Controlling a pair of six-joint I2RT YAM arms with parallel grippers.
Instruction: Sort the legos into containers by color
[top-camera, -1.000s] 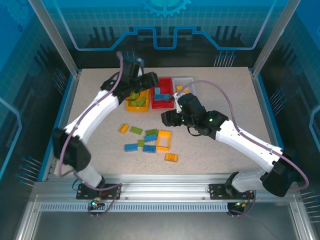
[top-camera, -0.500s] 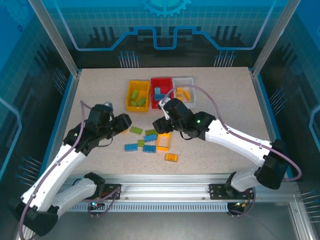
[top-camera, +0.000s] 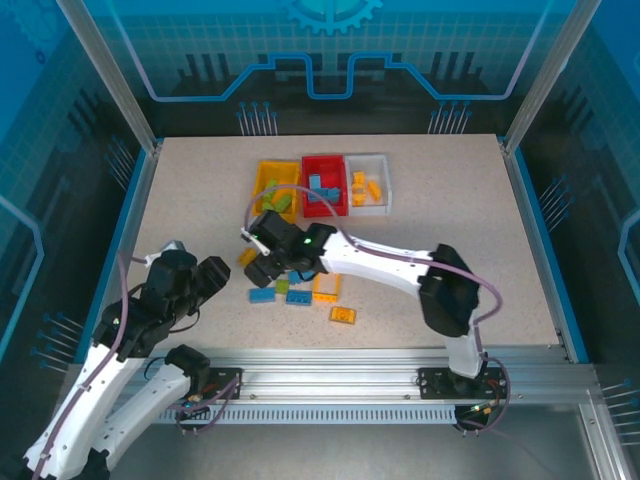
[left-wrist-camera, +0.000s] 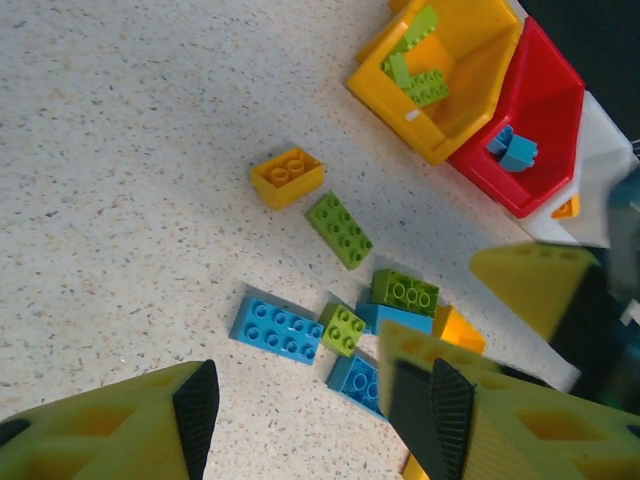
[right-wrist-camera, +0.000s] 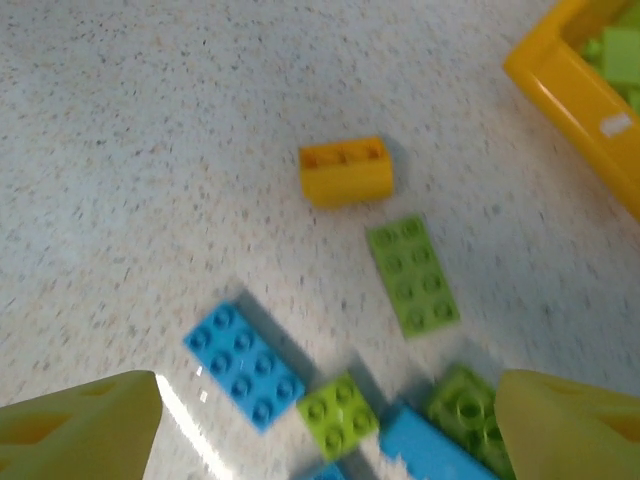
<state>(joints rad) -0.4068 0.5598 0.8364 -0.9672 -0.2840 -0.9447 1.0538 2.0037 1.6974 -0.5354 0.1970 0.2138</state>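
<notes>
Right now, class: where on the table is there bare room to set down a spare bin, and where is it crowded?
Bare: table right of the white bin, and left of the yellow bin. Crowded: loose legos by the right gripper.

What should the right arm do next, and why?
Probably lower the right gripper straight down onto the small green brick. Its jaws stand open with that brick between them, loose on the table, and the nearby yellow bin holds green bricks.
</notes>
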